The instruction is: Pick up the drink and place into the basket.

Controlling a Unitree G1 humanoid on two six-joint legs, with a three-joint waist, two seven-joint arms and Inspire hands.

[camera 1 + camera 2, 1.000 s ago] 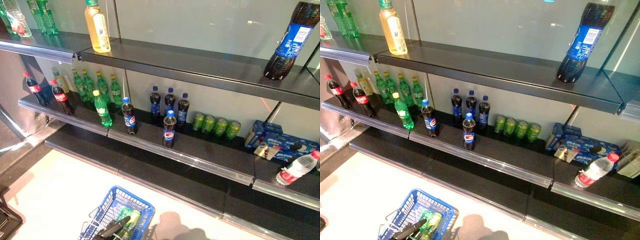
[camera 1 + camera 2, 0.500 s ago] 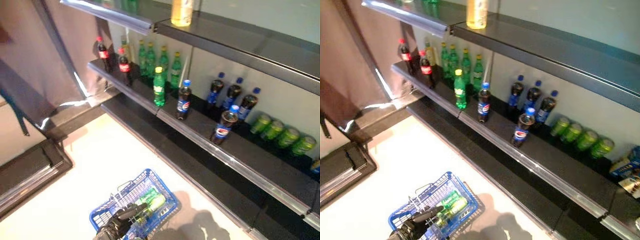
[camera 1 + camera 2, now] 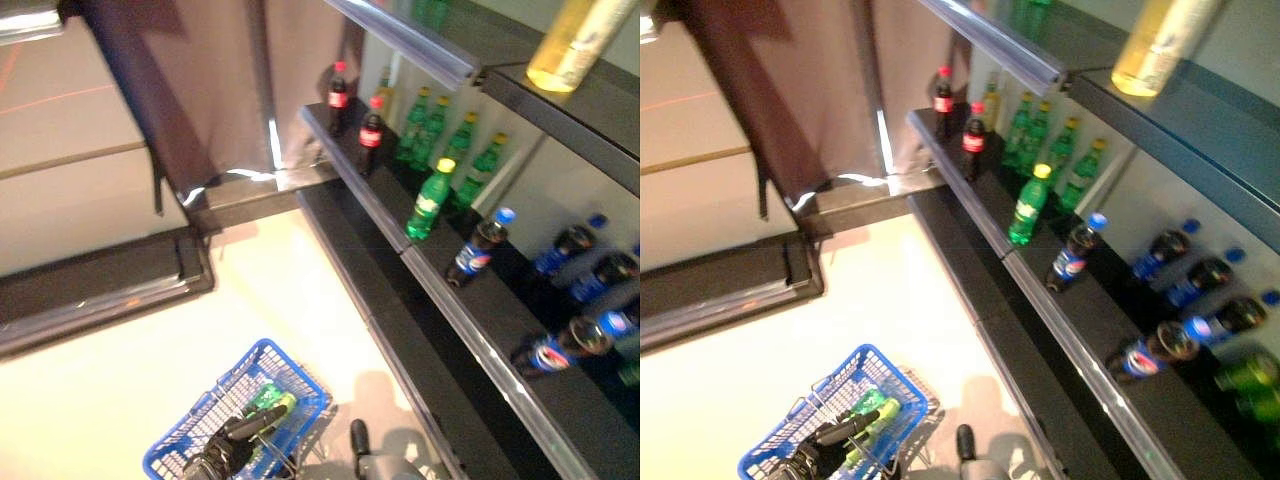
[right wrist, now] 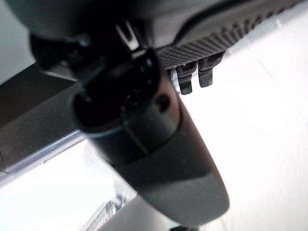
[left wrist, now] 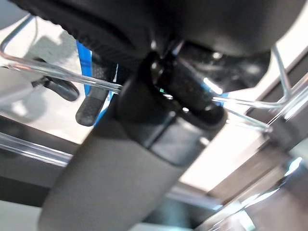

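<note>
The left hand [image 3: 228,452] is gripping the wire handle [image 5: 57,74] of the blue basket [image 3: 290,375], its fingers curled round the wire in the left wrist view. The basket is hanging from that hand just above the pale floor [image 3: 110,390]. A green drink bottle [image 3: 268,402] is lying inside the basket, directly beneath the left hand's fingers and touching the basket's mesh. The right hand [image 4: 144,120] is showing only in its own wrist view, close over the floor and holding nothing; its fingertips [image 4: 192,77] are pointing down, and the hand is open. Beyond and to the right of the left hand, dark shelves [image 3: 440,270] are carrying green soda bottles [image 3: 430,198], cola bottles [image 3: 371,122] and blue-capped cola bottles [image 3: 478,248].
</note>
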